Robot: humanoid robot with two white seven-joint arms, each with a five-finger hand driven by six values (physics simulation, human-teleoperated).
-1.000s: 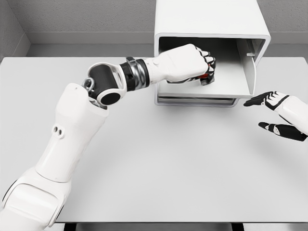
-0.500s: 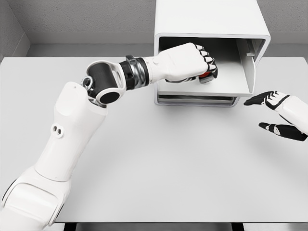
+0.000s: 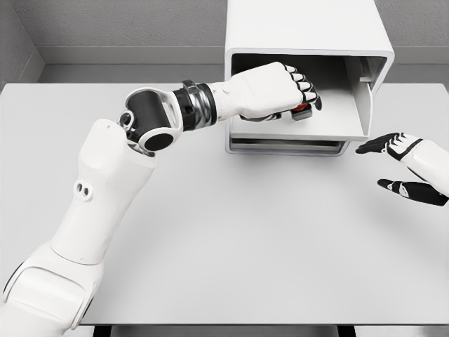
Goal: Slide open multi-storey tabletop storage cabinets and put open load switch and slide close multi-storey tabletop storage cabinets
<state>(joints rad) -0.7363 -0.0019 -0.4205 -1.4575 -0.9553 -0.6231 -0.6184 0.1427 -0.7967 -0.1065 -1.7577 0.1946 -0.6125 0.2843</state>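
The left hand (image 3: 277,90) is curled around the red-and-grey load switch (image 3: 302,110), holding it over the pulled-out drawer (image 3: 337,126) of the white cabinet (image 3: 309,28); the right hand (image 3: 401,165) hovers spread and unladen beside it above the worktop (image 3: 231,239)

White, box-shaped, multi-storey tabletop storage cabinet (image 3: 309,28) with rounded edges, standing upright at the far right of centre on the table. Upper drawer (image 3: 330,123) slid out toward the near side, showing a pale flat floor and a dark cavity behind; lower storey shut beneath it. Small load switch (image 3: 302,110), red with a dark grey part, in the left hand's fingers over about the middle of the drawer, mostly hidden, exact shape unclear.
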